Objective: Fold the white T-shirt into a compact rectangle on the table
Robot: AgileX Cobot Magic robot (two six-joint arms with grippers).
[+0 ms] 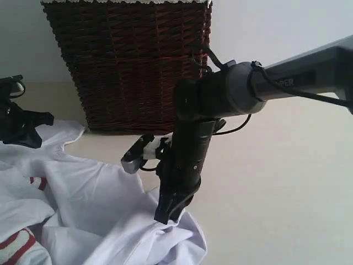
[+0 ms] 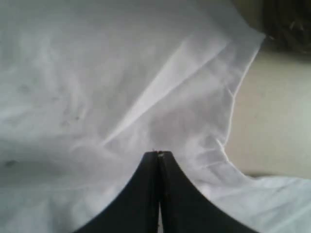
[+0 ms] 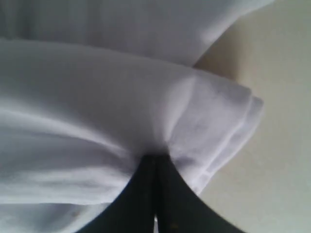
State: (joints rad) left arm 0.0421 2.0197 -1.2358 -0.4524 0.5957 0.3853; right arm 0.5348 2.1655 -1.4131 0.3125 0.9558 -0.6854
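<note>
The white T-shirt (image 1: 94,199) lies crumpled on the table (image 1: 276,182) at the lower left, with red-outlined lettering showing at its left side. My right gripper (image 1: 165,216) points down onto the shirt's right part. In the right wrist view the right gripper (image 3: 155,156) is shut, and the T-shirt (image 3: 97,87) puckers into its tips beside a hemmed edge. My left gripper (image 1: 27,138) sits at the shirt's far-left edge. In the left wrist view the left gripper (image 2: 158,153) is shut with its tips in the T-shirt (image 2: 97,73), and creases run toward them.
A dark brown wicker basket (image 1: 132,61) stands at the back of the table, just behind the shirt and the right arm. Its corner shows in the left wrist view as the basket (image 2: 286,19). Bare table (image 3: 262,194) lies to the right of the shirt.
</note>
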